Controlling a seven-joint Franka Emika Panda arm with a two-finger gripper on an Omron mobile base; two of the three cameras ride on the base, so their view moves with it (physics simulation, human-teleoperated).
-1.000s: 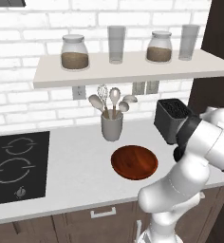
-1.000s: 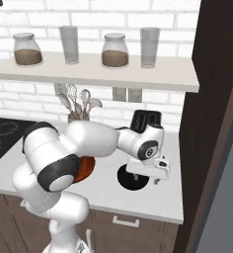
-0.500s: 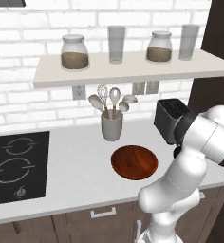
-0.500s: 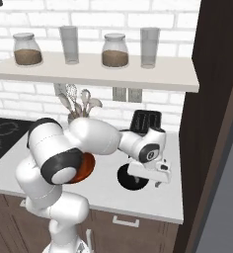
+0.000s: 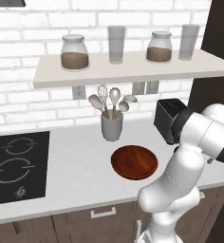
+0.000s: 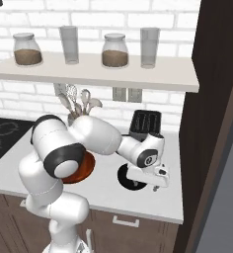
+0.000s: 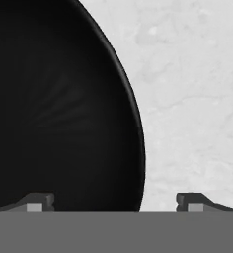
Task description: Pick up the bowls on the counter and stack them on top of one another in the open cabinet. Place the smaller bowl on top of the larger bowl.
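Note:
The smaller bowl (image 6: 129, 178), glossy black, sits on the pale counter (image 6: 158, 205) in front of the toaster. My gripper (image 6: 157, 184) hangs low over its right rim, pointing down. Up close, the black bowl (image 7: 59, 108) takes up the left side, and its rim runs between my two fingertips (image 7: 39, 201). The gripper (image 7: 116, 202) is open and straddles that rim. The larger bowl (image 5: 134, 163), wide and reddish-brown, rests on the counter (image 5: 71, 182) left of the arm. It is partly hidden behind the arm as the larger bowl (image 6: 88, 167). The dark wooden cabinet (image 6: 214, 123) stands at the right.
A grey utensil cup (image 5: 112, 126) stands behind the reddish-brown bowl. The black toaster (image 6: 145, 124) is just behind the black bowl. A black cooktop (image 5: 16, 163) lies at the far left. A wall shelf (image 5: 123, 66) with jars and glasses hangs above.
The hand has sunk a little toward the black bowl's right rim, and the arm's elbow has shifted. Both bowls stay where they were.

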